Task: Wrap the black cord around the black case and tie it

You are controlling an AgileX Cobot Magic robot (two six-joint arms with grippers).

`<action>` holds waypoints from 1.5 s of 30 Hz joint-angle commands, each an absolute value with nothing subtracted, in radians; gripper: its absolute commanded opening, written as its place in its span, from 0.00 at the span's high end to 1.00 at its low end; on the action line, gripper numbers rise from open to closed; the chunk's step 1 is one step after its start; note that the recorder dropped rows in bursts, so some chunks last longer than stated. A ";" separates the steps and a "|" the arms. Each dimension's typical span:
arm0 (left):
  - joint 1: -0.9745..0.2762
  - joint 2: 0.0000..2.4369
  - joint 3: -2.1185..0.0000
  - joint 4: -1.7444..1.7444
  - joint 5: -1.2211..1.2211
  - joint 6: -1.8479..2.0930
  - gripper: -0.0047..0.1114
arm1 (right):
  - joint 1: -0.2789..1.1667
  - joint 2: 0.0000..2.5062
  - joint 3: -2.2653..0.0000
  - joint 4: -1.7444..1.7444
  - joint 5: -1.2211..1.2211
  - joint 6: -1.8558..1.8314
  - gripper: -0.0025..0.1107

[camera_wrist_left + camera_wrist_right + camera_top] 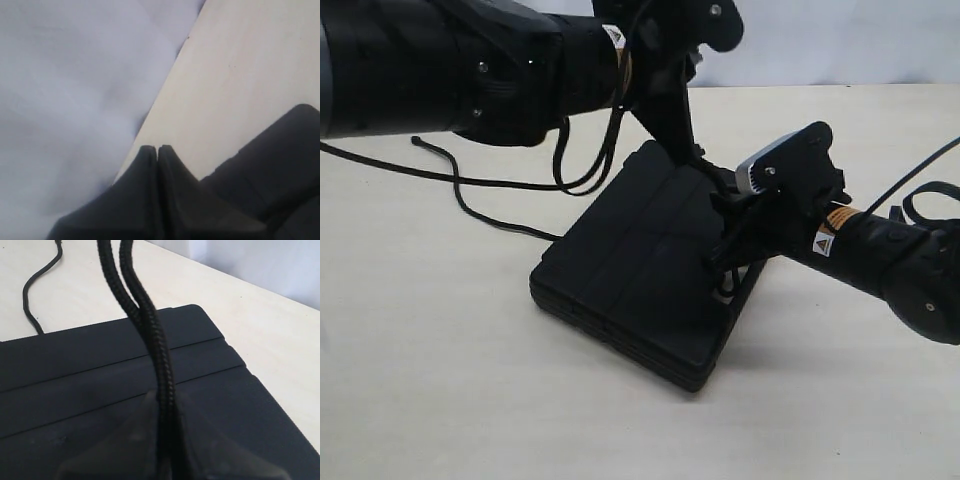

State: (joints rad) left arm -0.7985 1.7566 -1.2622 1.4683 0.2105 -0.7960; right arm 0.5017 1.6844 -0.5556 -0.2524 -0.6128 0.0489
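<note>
Black case (630, 270) lies flat mid-bench (440, 380), one corner toward 6 o'clock. The black cord (162, 375) runs as two strands side by side across the ribbed top face. Its loose tail (510, 227) trails over the bench off the case's 9 o'clock side, knotted tip out at 10 o'clock.

Right tool (723, 258) sits at the case's 3 o'clock edge, clamped shut on both strands. Left tool (158, 150) is above the 12 o'clock edge, jaws pressed fully together. No cord shows between its tips (if it pinches anything, can't see it).

Progress: early, I'd say. The cord passes under the case, and there's no knot anywhere. Left to do: bring the ends together, tie.
</note>
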 commanded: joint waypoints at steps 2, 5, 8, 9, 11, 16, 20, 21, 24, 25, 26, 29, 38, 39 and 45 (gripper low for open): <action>-0.813 1.821 -1.315 0.954 0.456 -0.270 0.96 | 0.502 1.679 -0.558 -0.248 -0.630 0.046 0.94; -0.815 1.858 -1.349 0.902 0.478 -0.208 0.96 | 0.502 1.679 -0.558 -0.248 -0.630 0.046 0.94; -0.816 1.853 -1.351 0.887 0.403 -0.208 0.96 | 0.502 1.679 -0.558 -0.248 -0.622 0.046 0.94; -0.816 1.851 -1.351 0.892 0.399 -0.208 0.96 | 0.502 1.679 -0.558 -0.248 -0.620 0.046 0.94; -0.814 1.844 -1.352 0.908 0.431 -0.208 0.96 | 0.502 1.679 -0.558 -0.248 -0.620 0.046 0.94; -0.772 1.846 -1.352 0.896 0.532 -0.210 0.96 | 0.502 1.679 -0.558 -0.248 -0.622 0.046 0.94; -0.736 1.846 -1.352 0.789 0.514 -0.185 0.96 | 0.502 1.679 -0.558 -0.248 -0.622 0.046 0.94; -0.734 1.848 -1.352 0.771 0.512 -0.156 0.96 | 0.502 1.679 -0.558 -0.248 -0.622 0.046 0.94; -0.734 1.855 -1.352 0.682 0.495 -0.036 0.96 | 0.502 1.679 -0.558 -0.248 -0.622 0.046 0.94; -0.734 1.859 -1.352 0.665 0.489 -0.011 0.96 | 0.502 1.679 -0.558 -0.248 -0.622 0.046 0.94; -0.734 1.863 -1.352 0.663 0.484 0.000 0.96 | 0.502 1.679 -0.558 -0.248 -0.622 0.046 0.94; -0.734 1.864 -1.352 0.668 0.437 0.000 0.96 | 0.502 1.679 -0.558 -0.248 -0.622 0.046 0.94; -0.655 1.864 -1.350 0.547 0.252 0.013 0.96 | 0.502 1.679 -0.558 -0.248 -0.612 0.046 0.94; -0.635 1.864 -1.345 0.496 0.237 0.043 0.96 | 0.502 1.679 -0.558 -0.248 -0.612 0.046 0.94; -0.492 1.856 -1.166 0.006 -0.008 0.441 0.96 | 0.502 1.679 -0.558 -0.248 -0.617 0.046 0.94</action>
